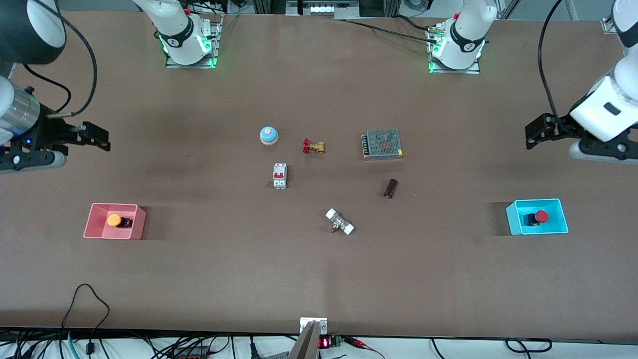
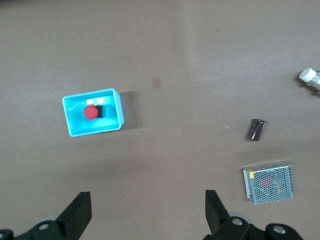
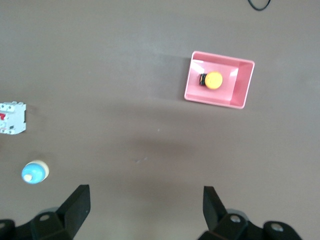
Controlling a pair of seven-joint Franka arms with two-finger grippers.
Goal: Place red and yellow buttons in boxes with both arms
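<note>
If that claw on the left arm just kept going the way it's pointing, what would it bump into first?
Probably just bare table. The left gripper hangs open, pointing down, with nothing between its fingers. The cyan box holding the red button sits off to one side, though depth is hard to judge.

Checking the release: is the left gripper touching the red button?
Apart. The front view shows the open left gripper up over bare table, with the red button lying in the cyan box.

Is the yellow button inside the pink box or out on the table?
Inside. The yellow button lies tipped on its side within the pink box.
</note>
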